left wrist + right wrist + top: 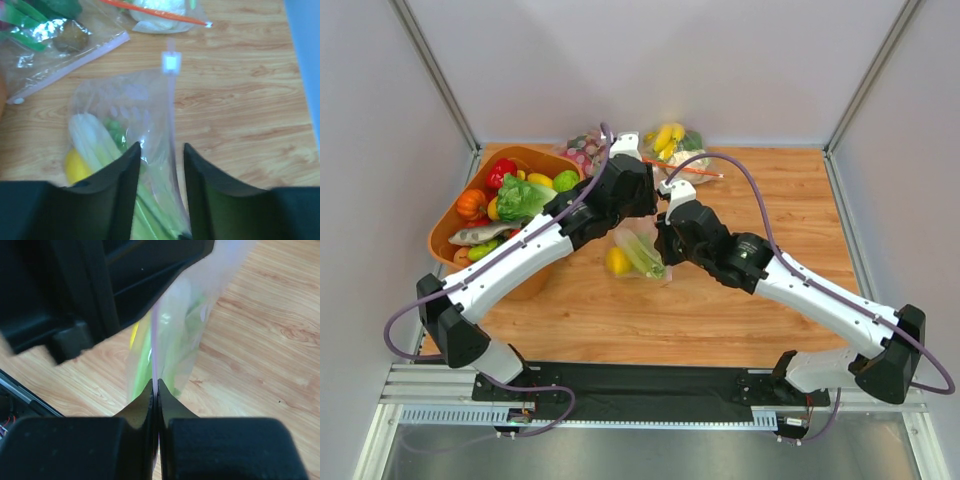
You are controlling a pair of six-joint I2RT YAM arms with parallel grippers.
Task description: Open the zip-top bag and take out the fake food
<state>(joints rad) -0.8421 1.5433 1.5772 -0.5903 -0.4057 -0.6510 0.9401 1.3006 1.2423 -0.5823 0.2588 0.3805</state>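
At mid-table (720, 320) in the top view lies the zip-top bag (638, 252). Left wrist view: clear film, pink zip strip (171, 115), fake food (90, 140) inside; the left gripper (161, 165) is spread astride the strip. Right wrist view: the right gripper (155, 390) pinches the bag's pink edge.

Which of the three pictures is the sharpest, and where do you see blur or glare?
Top external view: sharpest, evenly lit, only soft shadows on the table. Left wrist view: soft overall, white glare on the neighbouring clear bag; the zip-top bag looks hazy. Right wrist view: the left gripper is out of focus, the table grain fairly crisp.
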